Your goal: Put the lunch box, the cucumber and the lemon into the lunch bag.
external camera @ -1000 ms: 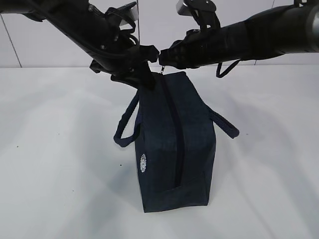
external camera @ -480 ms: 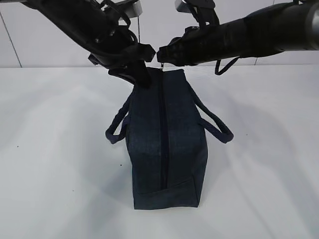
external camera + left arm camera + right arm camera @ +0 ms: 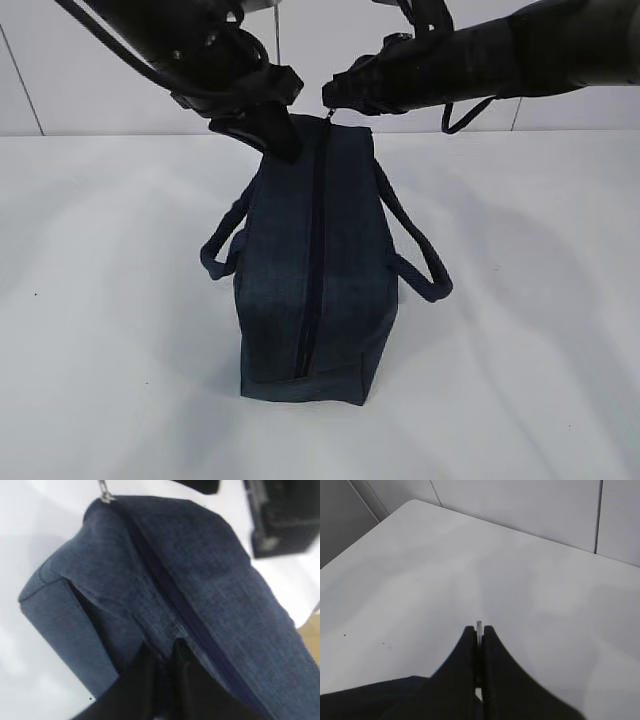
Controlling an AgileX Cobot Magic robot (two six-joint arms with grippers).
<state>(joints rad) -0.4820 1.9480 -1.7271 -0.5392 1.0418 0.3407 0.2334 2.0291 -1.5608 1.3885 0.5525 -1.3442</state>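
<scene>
The dark navy lunch bag (image 3: 320, 270) stands on the white table with its zipper (image 3: 312, 250) closed along the top. My left gripper (image 3: 278, 140) is at the bag's far left top corner, shut on a fold of the bag's fabric (image 3: 163, 652). My right gripper (image 3: 328, 103) hovers just above the far end, shut on the metal ring pull (image 3: 479, 625) of the zipper. That ring pull (image 3: 105, 492) also shows in the left wrist view at the bag's (image 3: 200, 580) tip. The lunch box, the cucumber and the lemon are out of view.
The bag's two loop handles (image 3: 420, 265) hang down on either side. White table (image 3: 110, 330) surrounds the bag, with a panelled wall (image 3: 60, 90) behind. In the right wrist view the table's far corner (image 3: 415, 502) meets the wall.
The left gripper has closed on the bag's fabric. Both grippers have risen a little, and the bag has swung so its near end sits further left, hiding the round logo.
</scene>
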